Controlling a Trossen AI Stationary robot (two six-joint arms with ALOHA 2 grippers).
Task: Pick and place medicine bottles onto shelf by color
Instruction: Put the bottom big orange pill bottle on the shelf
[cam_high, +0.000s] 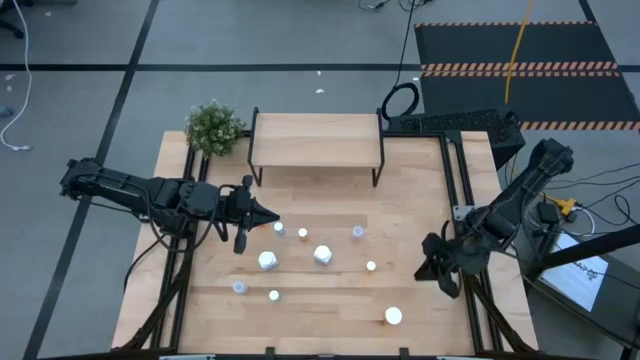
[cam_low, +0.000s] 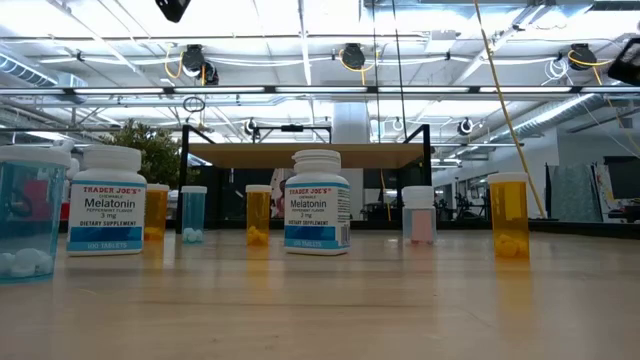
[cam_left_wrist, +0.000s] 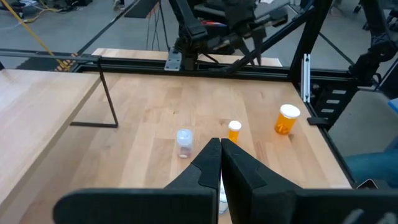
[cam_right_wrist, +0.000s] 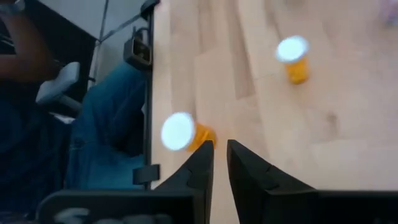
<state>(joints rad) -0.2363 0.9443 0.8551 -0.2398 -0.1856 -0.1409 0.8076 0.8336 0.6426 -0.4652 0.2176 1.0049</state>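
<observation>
A blue bottle (cam_low: 25, 210) with white tablets sits leftmost, then two Melatonin bottles (cam_low: 107, 200), orange bottles (cam_low: 510, 215) with pills scattered on the table (cam_high: 330, 285). The shelf (cam_high: 316, 139) is bare. The left gripper (cam_high: 268, 216) hovers clenched, empty; the right gripper (cam_right_wrist: 219, 155), fingers slightly parted, holds nothing near the table's right edge.

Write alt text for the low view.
Medicine bottles stand upright across a wooden tabletop: two white melatonin bottles, several orange ones, pale blue ones. Behind them, the low shelf is bare. The tips of both claws show.
</observation>
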